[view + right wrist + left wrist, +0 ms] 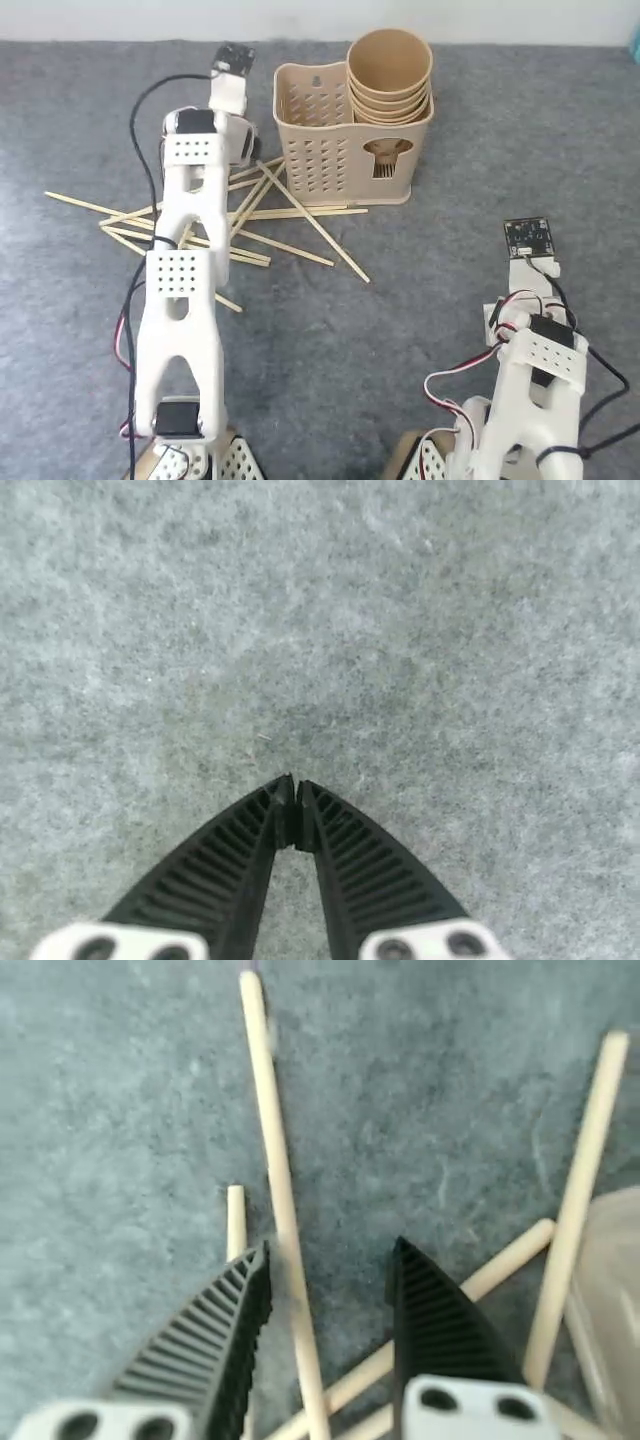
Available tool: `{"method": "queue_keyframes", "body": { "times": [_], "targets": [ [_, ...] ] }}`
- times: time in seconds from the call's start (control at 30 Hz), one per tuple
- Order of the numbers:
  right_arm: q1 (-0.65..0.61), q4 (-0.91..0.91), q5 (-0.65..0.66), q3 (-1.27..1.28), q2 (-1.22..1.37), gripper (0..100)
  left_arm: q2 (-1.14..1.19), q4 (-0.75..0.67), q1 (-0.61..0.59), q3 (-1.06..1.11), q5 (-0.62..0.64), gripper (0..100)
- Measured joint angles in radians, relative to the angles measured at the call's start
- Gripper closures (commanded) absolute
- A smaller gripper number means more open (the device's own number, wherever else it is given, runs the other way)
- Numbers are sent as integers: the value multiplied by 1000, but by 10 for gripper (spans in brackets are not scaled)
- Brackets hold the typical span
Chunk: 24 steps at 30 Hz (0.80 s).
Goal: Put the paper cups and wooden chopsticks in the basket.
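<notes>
Your left gripper [331, 1250] hangs released astride a chopstick [275, 1160] beside the basket [312, 150], ready to pinch; your right gripper [296, 785], clenched empty, sits well clear of it.

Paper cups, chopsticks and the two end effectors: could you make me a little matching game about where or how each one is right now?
Things:
1. paper cups
2. wooden chopsticks
3. left end effector
4. right end effector

States:
A. shut, above bare grey mat
B. stacked inside the basket
C. open, astride one stick
D. scattered on the mat beside the basket

Pairs: 1-B; 2-D; 3-C; 4-A.
</notes>
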Motion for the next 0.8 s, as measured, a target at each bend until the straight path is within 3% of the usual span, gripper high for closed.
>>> {"method": "queue_keyframes", "body": {
  "times": [0.1, 0.23, 0.57, 0.8],
  "targets": [
    [0, 0, 0, 0, 0, 991, 11, 0, 0, -8, -12, 848],
    [0, 0, 0, 0, 0, 991, 14, 3, 5, -9, -15, 990],
    [0, 0, 0, 0, 0, 991, 14, 130, 0, -44, -18, 987],
    [0, 0, 0, 0, 0, 991, 15, 350, 0, -322, -18, 987]
  ]
}}
